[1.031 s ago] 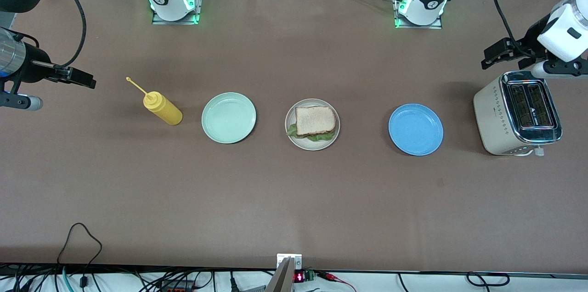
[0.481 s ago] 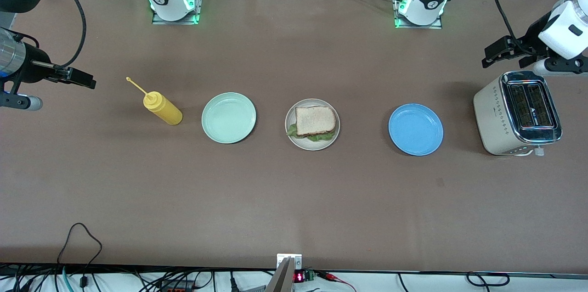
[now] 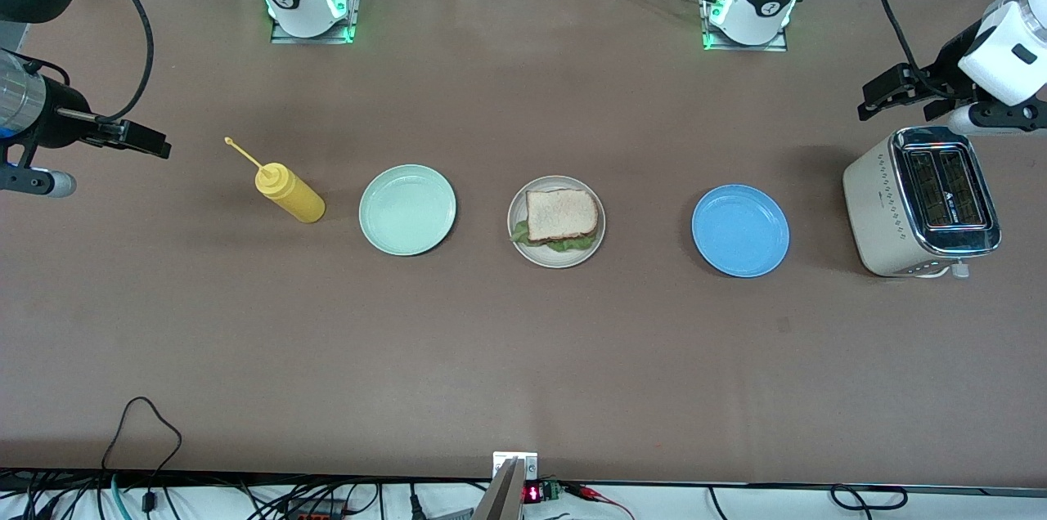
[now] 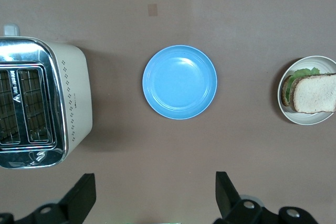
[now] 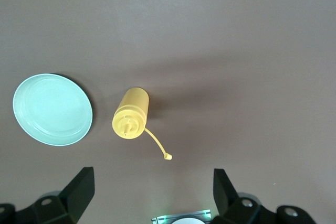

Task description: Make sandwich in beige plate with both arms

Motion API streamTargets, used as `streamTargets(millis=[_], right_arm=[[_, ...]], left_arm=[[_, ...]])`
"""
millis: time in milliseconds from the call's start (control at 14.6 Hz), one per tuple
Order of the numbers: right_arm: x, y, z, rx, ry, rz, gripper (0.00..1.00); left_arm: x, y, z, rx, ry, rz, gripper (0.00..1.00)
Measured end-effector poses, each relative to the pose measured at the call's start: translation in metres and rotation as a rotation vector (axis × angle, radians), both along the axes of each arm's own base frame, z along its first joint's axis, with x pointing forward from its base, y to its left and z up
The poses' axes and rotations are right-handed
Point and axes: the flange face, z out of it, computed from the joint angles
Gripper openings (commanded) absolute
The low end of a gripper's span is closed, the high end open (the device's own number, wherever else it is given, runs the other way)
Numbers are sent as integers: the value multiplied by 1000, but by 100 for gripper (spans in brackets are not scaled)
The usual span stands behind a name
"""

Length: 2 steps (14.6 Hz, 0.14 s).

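Observation:
The sandwich, a bread slice on top with green lettuce showing under it, lies on the beige plate in the middle of the table. The left wrist view also shows the sandwich on the plate. My left gripper hangs open and empty over bare table by the toaster, at the left arm's end. My right gripper hangs open and empty over bare table at the right arm's end, apart from the mustard bottle. Both wrist views show wide-apart fingers, left gripper and right gripper, with nothing between.
In a row with the beige plate stand a blue plate and a cream toaster toward the left arm's end. Toward the right arm's end are a mint-green plate and a yellow mustard bottle. Both side plates are bare.
The left arm's wrist has stayed in place above the toaster. The right arm and everything on the table stay where they were.

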Motion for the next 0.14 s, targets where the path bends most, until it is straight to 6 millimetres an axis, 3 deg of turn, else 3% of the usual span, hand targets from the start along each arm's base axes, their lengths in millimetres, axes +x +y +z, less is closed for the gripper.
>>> streamTargets(millis=[137], right_arm=[[0, 0, 0, 0, -3, 0, 100]], left_arm=[[0, 0, 0, 0, 0, -1, 100]])
